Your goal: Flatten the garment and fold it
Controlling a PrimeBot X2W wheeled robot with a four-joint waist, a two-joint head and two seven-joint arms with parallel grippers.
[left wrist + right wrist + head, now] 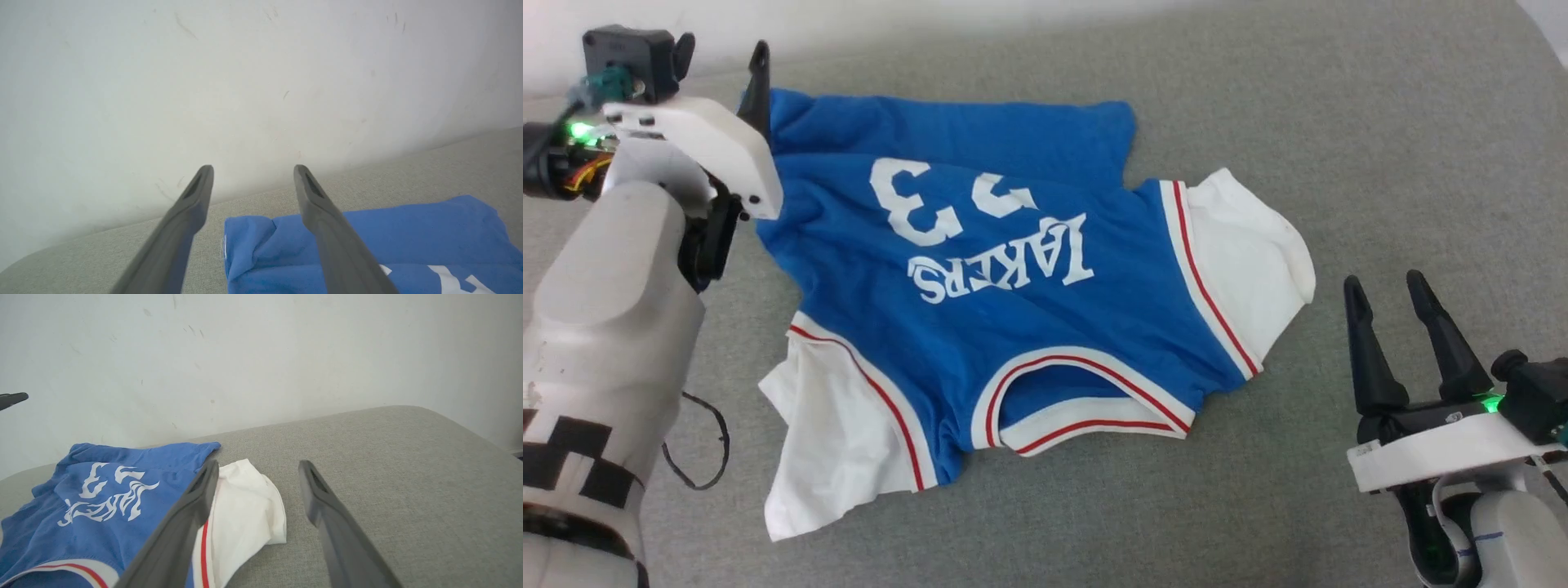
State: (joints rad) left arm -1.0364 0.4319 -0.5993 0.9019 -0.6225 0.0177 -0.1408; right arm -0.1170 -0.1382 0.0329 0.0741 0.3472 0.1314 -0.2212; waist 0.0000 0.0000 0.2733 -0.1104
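Found the shirt [1013, 327] lying print-up in the middle of the grey cushion [1380, 122], collar [1086, 400] nearest the robot and hem toward the wall [163, 81]. Noted the far hem doubled over and rumpled, the left sleeve [825, 441] creased, the right sleeve [1250, 253] lying flatter.

Saw the left gripper [253, 173] spread wide and empty, poised over the hem's far-left corner. Saw the right gripper [1384, 284] equally wide, holding nothing, parked near the right sleeve and clear of it.

Judged the cloth light, soft and limp: sure to sag and drag when lifted, unlikely to slip once pinched. Reckoned the hem corners and shoulder seams the best places to pinch, then pull outward to flatten.

Read "LAKERS" in white across the chest with "23" beyond it, both upside down from the head camera, the 2 broken by a crease. Made out no other label.
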